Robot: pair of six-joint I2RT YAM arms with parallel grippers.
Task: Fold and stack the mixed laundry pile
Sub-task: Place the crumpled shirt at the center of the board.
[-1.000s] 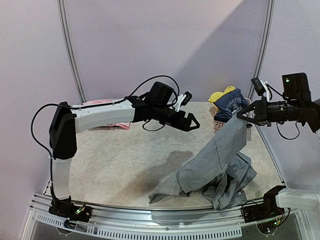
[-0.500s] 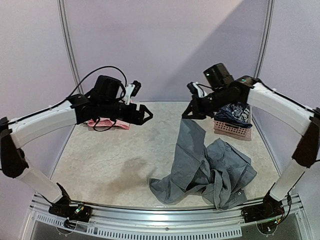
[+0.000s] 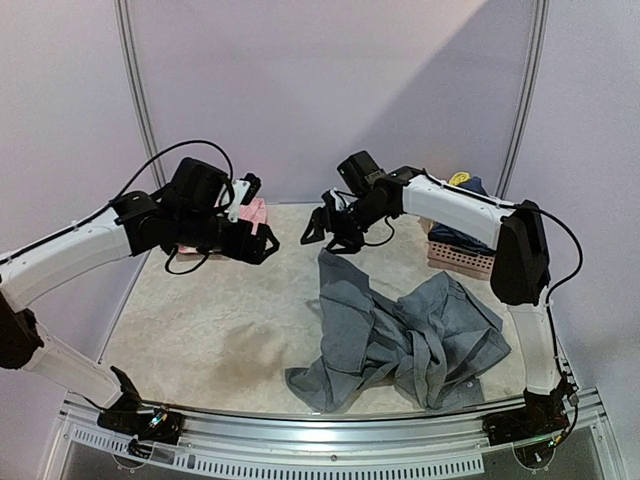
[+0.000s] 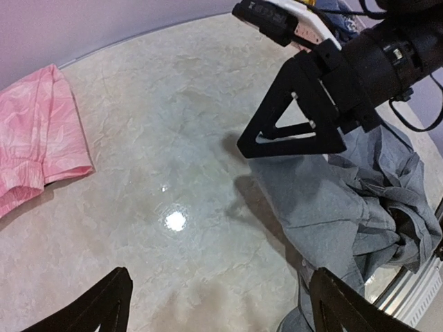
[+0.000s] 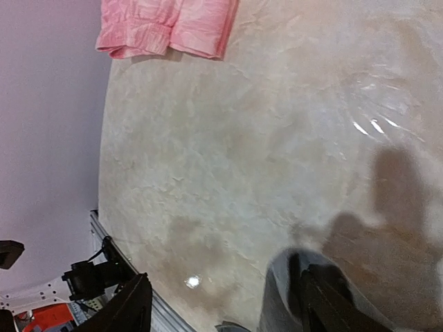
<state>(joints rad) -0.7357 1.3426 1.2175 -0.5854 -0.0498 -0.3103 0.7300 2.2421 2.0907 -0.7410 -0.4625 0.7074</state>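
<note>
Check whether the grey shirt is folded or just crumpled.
Crumpled: the grey shirt lies in a bunched, wrinkled heap on the table.

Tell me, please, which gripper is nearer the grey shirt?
Right. The right gripper hovers just above the grey shirt's far end; the left gripper hangs over the table to its left.

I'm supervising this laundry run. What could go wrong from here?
The grey shirt lies crumpled, so a pinch may catch several layers and spoil the fold. Its near corner lies by the front edge of the table; a pull that way might slide it off. The open left gripper and right gripper face each other closely and might clash.
</note>
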